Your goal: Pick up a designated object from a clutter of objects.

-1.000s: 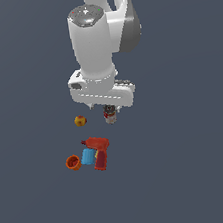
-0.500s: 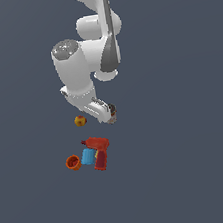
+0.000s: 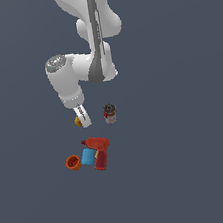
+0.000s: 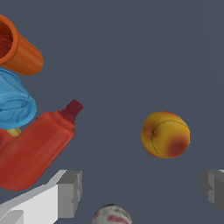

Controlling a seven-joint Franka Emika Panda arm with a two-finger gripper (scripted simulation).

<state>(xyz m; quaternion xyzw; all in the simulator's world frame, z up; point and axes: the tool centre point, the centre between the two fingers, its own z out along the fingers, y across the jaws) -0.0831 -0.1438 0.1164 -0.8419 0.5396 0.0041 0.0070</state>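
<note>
The designated object, a small yellow-orange ball with red patches (image 4: pixel 165 134), lies alone on the dark floor. In the exterior view this ball (image 3: pixel 77 121) peeks out from behind a white finger, to the left of the can. My gripper (image 3: pixel 84 118) hangs low right at it. In the wrist view the gripper (image 4: pixel 142 190) is open, with the grey fingertips (image 4: pixel 70 192) far apart and nothing between them. The ball lies just beyond the gap, nearer one finger. The clutter of objects lies close by.
A dark-topped can (image 3: pixel 110 113) stands at the exterior view's right of the ball, its top (image 4: pixel 111 215) at the wrist picture's edge. Nearer the camera lie a red power drill (image 3: pixel 99 150), a blue cup (image 3: pixel 87 156) and an orange cup (image 3: pixel 73 162).
The arm has swung toward the exterior view's left. The gripper has left its spot over the can, which now shows in full, and has come down beside the ball.
</note>
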